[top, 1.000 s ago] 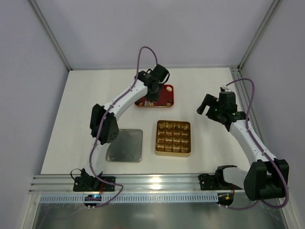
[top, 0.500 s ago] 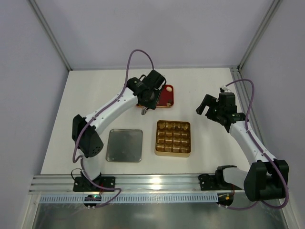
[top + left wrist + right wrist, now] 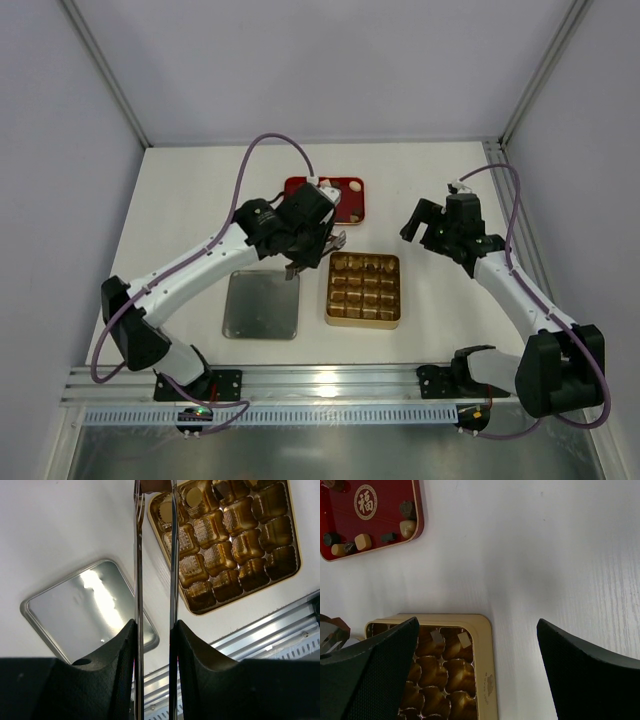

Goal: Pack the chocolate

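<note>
My left gripper (image 3: pixel 338 242) hangs over the far left corner of the gold tray (image 3: pixel 363 322). Its long metal fingers (image 3: pixel 138 555) are shut on a dark brown chocolate piece (image 3: pixel 152 485) at the top edge of the left wrist view, above the tray's corner cells (image 3: pixel 235 535). Behind the arm lies the red tray (image 3: pixel 350 205), holding several loose chocolate pieces (image 3: pixel 407 528), brown and pale. My right gripper (image 3: pixel 477 625) stands wide open with nothing in it, above the gold tray's far right corner (image 3: pixel 487 680).
A square silver lid (image 3: pixel 262 304) lies left of the gold tray. The aluminium rail (image 3: pixel 330 378) runs along the near table edge. White walls stand on both sides and behind.
My left arm has swung from the red tray toward the near side, to the gold tray's far left corner, with the piece between its fingers. My right gripper has shifted slightly left.
</note>
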### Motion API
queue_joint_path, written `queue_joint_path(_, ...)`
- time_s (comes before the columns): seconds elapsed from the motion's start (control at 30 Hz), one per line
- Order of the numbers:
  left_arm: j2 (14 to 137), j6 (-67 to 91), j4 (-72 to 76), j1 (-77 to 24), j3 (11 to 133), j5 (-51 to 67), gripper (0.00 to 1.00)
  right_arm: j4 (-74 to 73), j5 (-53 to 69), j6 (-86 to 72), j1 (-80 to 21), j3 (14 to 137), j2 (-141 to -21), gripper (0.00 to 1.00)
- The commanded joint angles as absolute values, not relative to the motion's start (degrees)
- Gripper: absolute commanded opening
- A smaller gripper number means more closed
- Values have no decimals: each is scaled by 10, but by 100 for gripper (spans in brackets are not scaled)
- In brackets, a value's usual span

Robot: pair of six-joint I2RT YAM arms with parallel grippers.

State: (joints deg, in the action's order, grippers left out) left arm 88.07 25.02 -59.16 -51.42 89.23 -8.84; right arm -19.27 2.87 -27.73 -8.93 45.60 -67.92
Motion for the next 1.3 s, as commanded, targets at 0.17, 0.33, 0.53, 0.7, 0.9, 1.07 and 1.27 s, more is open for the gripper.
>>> queue_joint_path(0.17,821,278,-587,-544,851,-84,34,-172,7,-286,-94,461,-682,100)
queue_joint_path(0.33,806,287,-582,-561,823,-69,34,-175,4,-287,-95,461,-680,100)
queue_joint_path(0.53,802,294,-574,-574,799,-69,34,-178,3,-287,-97,465,-680,100)
queue_joint_path(0.7,802,294,-574,-579,794,-65,36,-183,3,-287,-98,467,-680,100)
queue_joint_path(0.9,808,291,-575,-581,789,-69,37,-182,3,-286,-98,468,-680,100)
queue_joint_path(1.07,815,290,-571,-582,790,-70,40,-182,3,-285,-98,469,-681,100)
queue_joint_path(1.27,819,289,-570,-582,793,-69,44,-180,3,-284,-98,468,-686,100)
